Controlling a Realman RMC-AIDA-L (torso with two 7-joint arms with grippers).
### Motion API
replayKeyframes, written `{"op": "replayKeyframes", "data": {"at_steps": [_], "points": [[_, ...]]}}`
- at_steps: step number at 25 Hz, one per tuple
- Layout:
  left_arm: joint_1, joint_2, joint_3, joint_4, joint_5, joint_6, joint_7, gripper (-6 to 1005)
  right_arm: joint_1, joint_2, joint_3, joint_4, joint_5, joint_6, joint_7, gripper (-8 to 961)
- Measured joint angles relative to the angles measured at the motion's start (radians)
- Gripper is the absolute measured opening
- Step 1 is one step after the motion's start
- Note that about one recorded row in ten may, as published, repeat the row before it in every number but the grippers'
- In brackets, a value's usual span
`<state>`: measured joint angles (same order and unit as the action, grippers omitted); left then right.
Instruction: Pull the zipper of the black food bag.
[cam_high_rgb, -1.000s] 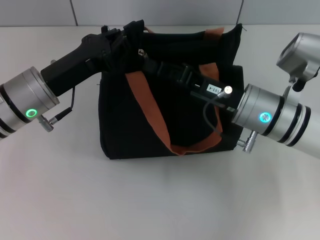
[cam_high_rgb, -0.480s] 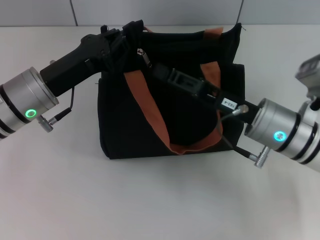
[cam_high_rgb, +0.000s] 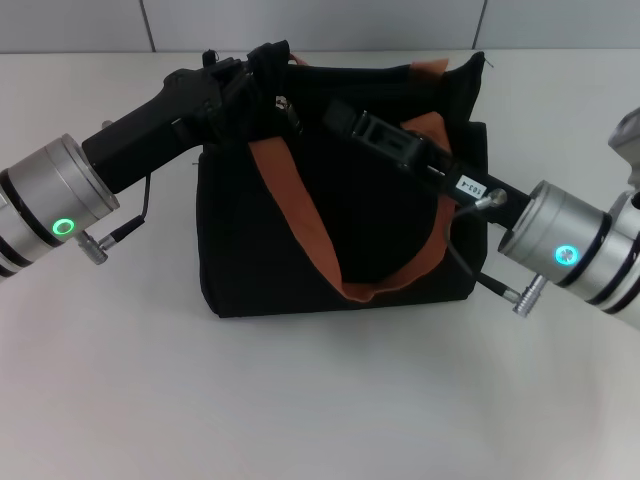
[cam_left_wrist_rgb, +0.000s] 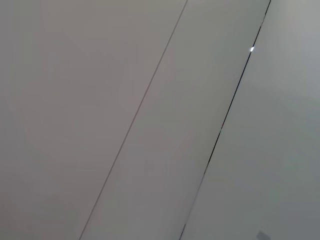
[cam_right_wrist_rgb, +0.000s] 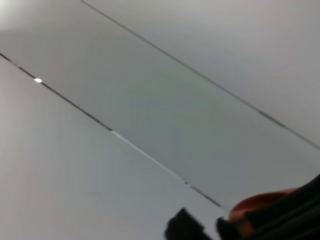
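Observation:
The black food bag stands on the white table in the head view, with orange-brown strap handles hanging down its front. A small silver zipper pull shows at the bag's top edge near its left corner. My left gripper is at that top left corner, where the fabric is bunched up and pinched. My right gripper reaches in from the right over the bag's top, a short way right of the pull and apart from it. The right wrist view shows a bit of orange strap.
The white table stretches in front of the bag and to both sides. A grey panelled wall runs behind it. The left wrist view shows only pale panels with dark seams.
My right arm has drawn back to the right and its gripper tip has moved right along the bag's top. The left arm and the silver pull stay nearly in place.

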<state>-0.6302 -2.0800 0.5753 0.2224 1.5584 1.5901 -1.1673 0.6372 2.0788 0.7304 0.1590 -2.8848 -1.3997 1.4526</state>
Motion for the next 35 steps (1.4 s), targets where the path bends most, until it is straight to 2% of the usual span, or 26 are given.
{"op": "replayKeyframes", "data": {"at_steps": [15,17,22,35], "points": [[-0.005,0.000,0.002,-0.003,0.001,-0.002,0.000,31,0.065,0.003,-0.006,0.016,-0.018,0.099,-0.013,431],[-0.006,0.000,0.002,-0.003,0.002,-0.002,0.000,31,0.072,0.002,-0.018,0.034,-0.031,0.096,-0.062,431],[-0.009,0.000,0.001,-0.003,0.004,-0.007,0.000,31,0.070,0.001,-0.030,0.056,-0.034,0.099,-0.115,431],[-0.011,0.000,0.001,-0.003,0.000,-0.016,0.000,31,0.068,0.000,-0.034,0.048,-0.034,0.072,-0.102,426]]}}
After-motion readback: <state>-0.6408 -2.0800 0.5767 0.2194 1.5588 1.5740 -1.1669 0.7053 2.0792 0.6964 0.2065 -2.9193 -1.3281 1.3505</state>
